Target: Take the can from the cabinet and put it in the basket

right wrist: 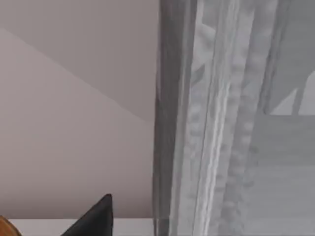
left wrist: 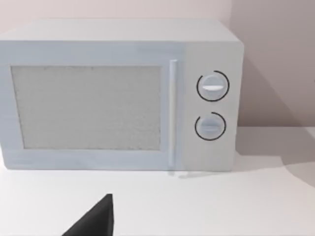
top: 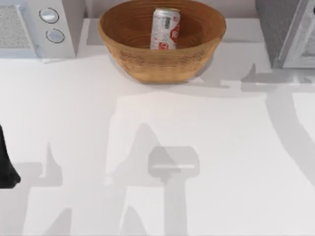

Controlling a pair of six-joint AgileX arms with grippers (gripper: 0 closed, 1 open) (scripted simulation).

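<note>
Woven tan-brown round basket with ridged coils stands at the far centre of the white worktop. Inside it the small silver-white metal drink can with red markings stands upright, slightly tilted, its base on the basket floor and its top staying below the far rim. Large grey cabinet with a dark speckled side and pale light-framed door sits at the far right corner, well apart from the basket; the right wrist view looks closely along its pale framed door edge. Pale microwave-like appliance with two round knobs occupies the far left corner; the left wrist view faces its front panel.

Left arm is a dark shape at the left edge of the worktop, near side. A dark claw tip of the left claw and one of the right claw are visible in the wrist views; whether either claw is spread or pressed together cannot be told.
</note>
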